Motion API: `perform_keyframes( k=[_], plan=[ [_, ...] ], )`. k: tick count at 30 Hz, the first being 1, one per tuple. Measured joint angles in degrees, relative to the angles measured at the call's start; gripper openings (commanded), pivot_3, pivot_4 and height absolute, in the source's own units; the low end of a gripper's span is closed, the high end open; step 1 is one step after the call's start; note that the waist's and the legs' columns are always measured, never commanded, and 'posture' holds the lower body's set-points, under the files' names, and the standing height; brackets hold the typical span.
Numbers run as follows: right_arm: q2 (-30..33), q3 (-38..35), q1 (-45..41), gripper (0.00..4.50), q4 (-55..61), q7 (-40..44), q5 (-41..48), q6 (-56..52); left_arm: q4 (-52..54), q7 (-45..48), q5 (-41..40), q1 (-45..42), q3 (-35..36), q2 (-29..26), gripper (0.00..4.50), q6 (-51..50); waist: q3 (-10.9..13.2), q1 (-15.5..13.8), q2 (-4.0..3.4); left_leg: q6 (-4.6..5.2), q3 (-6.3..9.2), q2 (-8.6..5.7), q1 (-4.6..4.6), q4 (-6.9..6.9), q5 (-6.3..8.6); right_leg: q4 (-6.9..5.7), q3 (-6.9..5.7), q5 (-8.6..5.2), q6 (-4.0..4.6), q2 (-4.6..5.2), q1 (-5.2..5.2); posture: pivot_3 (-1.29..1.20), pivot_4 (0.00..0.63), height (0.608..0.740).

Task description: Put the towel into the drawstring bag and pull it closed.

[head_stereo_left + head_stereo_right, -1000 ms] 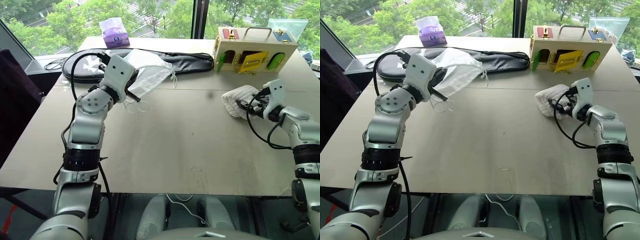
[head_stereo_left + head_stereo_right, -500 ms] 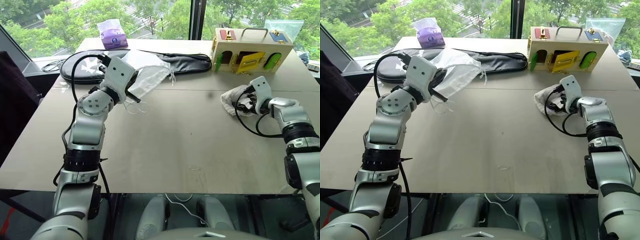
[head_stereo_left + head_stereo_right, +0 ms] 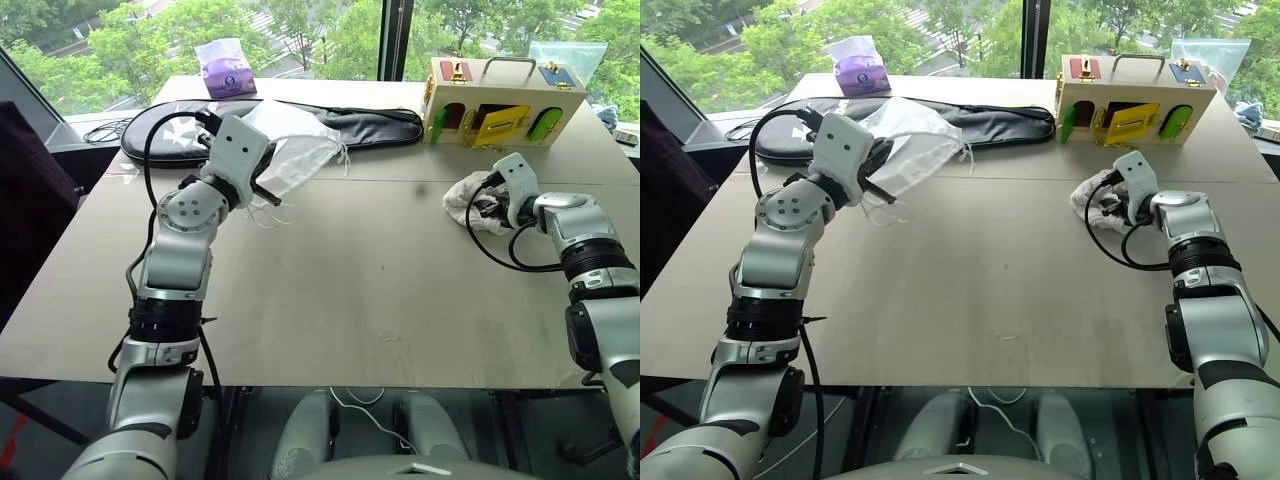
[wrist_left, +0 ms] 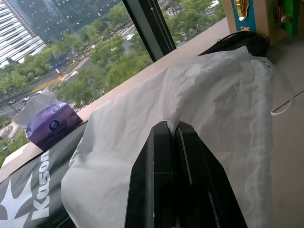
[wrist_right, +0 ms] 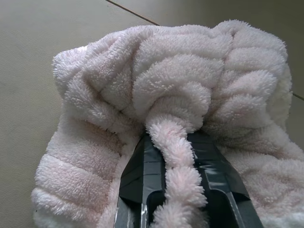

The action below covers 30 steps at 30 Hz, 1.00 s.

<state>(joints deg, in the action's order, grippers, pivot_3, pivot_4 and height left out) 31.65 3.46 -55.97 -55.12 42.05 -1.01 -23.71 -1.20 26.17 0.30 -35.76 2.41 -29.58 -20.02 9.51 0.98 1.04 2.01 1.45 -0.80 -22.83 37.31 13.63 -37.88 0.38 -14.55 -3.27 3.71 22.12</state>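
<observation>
Fluffy towel [image 5: 180, 95] fold sits pinched between the right pincer's [image 5: 178, 156] fingers on the table [image 3: 380, 290].

Bright, even daylight from the windows [image 3: 330, 35]; sharp pictures, only faint shadows.

This looked like a test room high in an office building. A plain grey counter [image 3: 350, 270] stood against tall windows [image 3: 320, 30] over treetops and city towers. On it sat practice props: a wooden latch box [image 3: 505, 98], a black racket cover [image 3: 370, 122] and a purple tissue packet [image 3: 228, 68].
</observation>
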Motion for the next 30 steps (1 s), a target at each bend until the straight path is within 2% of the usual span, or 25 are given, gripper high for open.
perform_keyframes(
  k=[2,7,9,12,15,21,30],
  plan=[
    [-0.1,-1.2,0.4,0.04,1.0,0.4,0.7,-0.6,-0.3,-0.1,-0.6,-0.2,0.1,0.4,0.0,0.0,0.0,0.0,0.0,0.0,0.0,0.0,-0.01,0.0,0.0,0.01,0.0,0.0,0.0,0.01,0.0,0.0,0.15,0.74],
    [-0.9,-3.9,4.8,0.04,11.3,8.7,7.3,-6.2,-1.3,-0.2,-3.1,-2.1,1.8,1.6,0.0,-1.2,0.2,0.5,-0.06,0.0,-0.01,0.04,-0.15,-0.07,0.0,0.0,0.02,0.0,-0.01,-0.02,0.17,0.0,0.15,0.74],
    [-0.9,-3.7,9.8,0.04,25.5,16.8,14.1,-12.1,-1.4,0.8,-6.2,-4.0,2.7,2.1,0.0,-3.1,0.2,0.6,-0.13,0.0,0.02,0.04,-0.71,-0.01,-0.01,-0.08,-0.02,0.01,-0.02,-0.02,0.76,0.0,0.15,0.74],
    [-0.4,-3.3,13.8,0.04,42.5,21.3,21.6,-19.6,-1.6,3.6,-9.8,-4.6,3.3,2.2,0.0,-5.1,0.2,0.7,-0.14,-0.26,0.02,0.02,-1.38,0.12,-0.16,-0.17,-0.03,0.02,-0.04,0.01,1.37,0.0,0.15,0.74],
    [-1.1,-3.4,15.4,0.04,53.7,20.5,26.2,-24.1,-1.7,6.6,-13.6,-4.7,4.2,2.2,0.0,-7.4,0.2,0.7,-0.13,-0.27,0.08,0.0,-1.63,0.17,-0.17,-0.11,-0.11,0.02,-0.04,0.06,1.55,0.0,0.15,0.74],
    [-7.2,-0.6,15.6,0.04,63.2,12.8,28.8,-27.9,-1.5,14.0,-20.4,-4.8,4.1,1.0,0.0,-12.6,0.2,0.4,-0.13,-0.3,0.16,-0.02,-1.65,0.19,-0.19,-0.14,-0.23,0.02,-0.03,0.06,1.56,0.0,0.15,0.74],
    [-7.6,5.2,14.3,0.04,64.4,9.3,26.3,-25.3,3.5,21.1,-23.7,-4.3,1.0,-1.7,0.0,-16.2,0.2,-0.2,-0.13,-0.31,0.16,-0.05,-1.68,0.22,-0.2,-0.13,-0.24,0.02,-0.03,0.04,1.56,0.0,0.15,0.74]
  ],
)
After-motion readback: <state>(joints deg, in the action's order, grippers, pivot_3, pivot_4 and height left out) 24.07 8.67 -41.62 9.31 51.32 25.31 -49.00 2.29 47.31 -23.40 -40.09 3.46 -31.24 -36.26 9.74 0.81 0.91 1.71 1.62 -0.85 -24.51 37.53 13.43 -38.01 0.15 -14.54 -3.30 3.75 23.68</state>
